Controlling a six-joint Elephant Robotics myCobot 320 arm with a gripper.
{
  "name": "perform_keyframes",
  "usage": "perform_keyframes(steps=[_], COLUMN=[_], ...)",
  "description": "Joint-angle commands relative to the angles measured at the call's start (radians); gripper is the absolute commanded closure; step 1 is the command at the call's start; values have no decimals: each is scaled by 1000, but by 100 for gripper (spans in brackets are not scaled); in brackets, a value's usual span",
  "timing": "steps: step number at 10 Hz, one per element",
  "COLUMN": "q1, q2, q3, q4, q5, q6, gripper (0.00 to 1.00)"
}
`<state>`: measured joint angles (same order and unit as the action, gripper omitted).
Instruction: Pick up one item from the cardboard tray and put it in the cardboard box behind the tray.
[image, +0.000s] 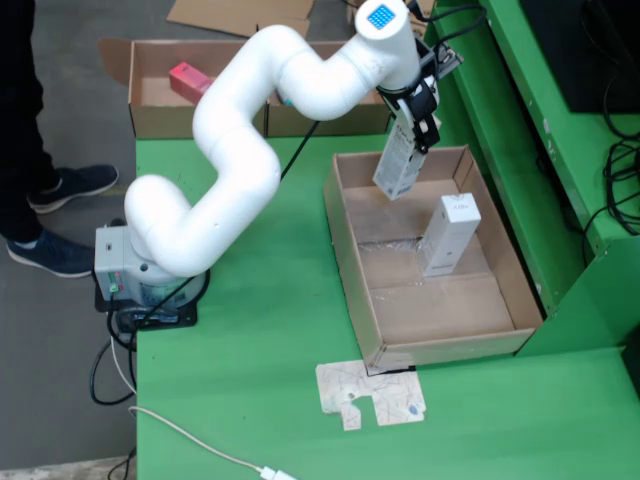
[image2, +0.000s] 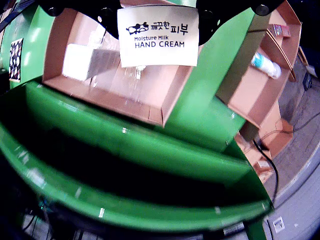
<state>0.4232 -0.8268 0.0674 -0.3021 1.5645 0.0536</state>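
Gripper clamped on hand cream box, held above cardboard tray holding 1 white box.

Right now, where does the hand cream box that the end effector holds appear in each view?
Fixed view: the hand cream box hangs tilted from the end effector, over the far end of the cardboard tray.
Wrist view: the same box fills the top centre, label readable.
Shared landmark: the cardboard tray with a second white box inside.
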Motion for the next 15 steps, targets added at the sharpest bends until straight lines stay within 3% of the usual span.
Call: perform_keyframes(steps=[1, 6, 7, 8, 15], q1=[15, 46, 57, 77, 78], q2=[170, 248, 219, 309, 316], q3=[-67, -67, 47, -67, -67], q4=[2, -74, -170, -138, -104], q5=[-31, -70, -80, -99, -99], q6=[31, 65, 74, 89, 96], gripper=[100, 100, 100, 100, 100])
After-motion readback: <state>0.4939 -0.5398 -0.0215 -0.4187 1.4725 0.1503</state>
